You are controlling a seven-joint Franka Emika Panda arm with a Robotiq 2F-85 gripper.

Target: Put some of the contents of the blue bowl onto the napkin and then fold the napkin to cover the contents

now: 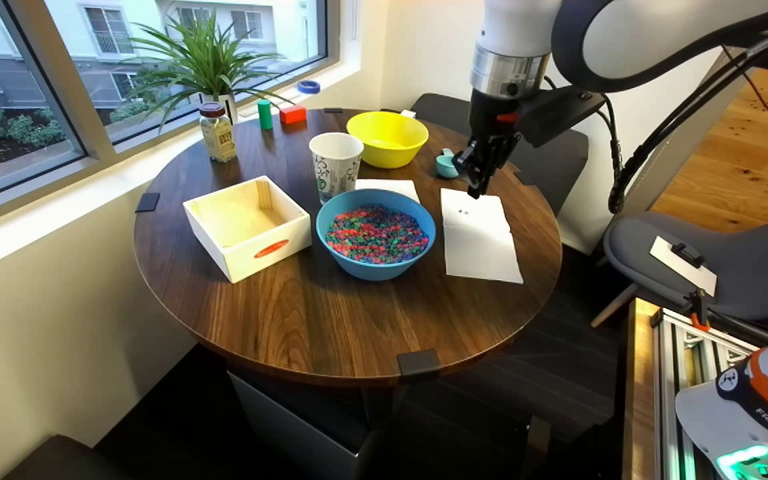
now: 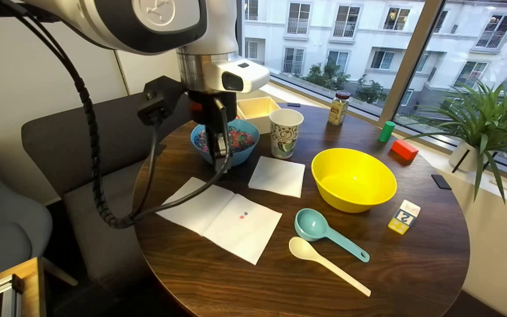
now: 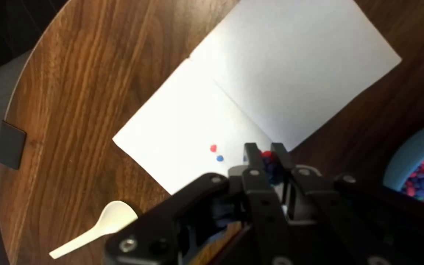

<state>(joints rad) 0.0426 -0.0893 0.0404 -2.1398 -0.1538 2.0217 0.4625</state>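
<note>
In an exterior view I have the bowl [image 1: 375, 272] on the table [image 1: 291, 333], the heap of pieces [image 1: 377, 235] in it, the box [image 1: 251, 260] just left and the cup [image 1: 336, 168] behind. The napkin [image 1: 481, 252] lies right of that bowl, two loose pieces [image 3: 219, 158] on one half. My tool [image 3: 264, 147] hangs above the napkin, more pieces [image 3: 268, 156] between its fingers [image 3: 251, 156]. Another bowl [image 1: 391, 155] sits behind the cup, to its right. In an exterior view the spoon [image 2: 330, 266] lies before the scoop [image 2: 311, 224].

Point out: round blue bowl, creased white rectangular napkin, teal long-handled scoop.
Round blue bowl [image 1: 375, 272]: in an exterior view, outer wall.
Creased white rectangular napkin [image 3: 294, 70]: wrist view, bare half.
Teal long-handled scoop [image 2: 336, 237]: in an exterior view, handle.
</note>
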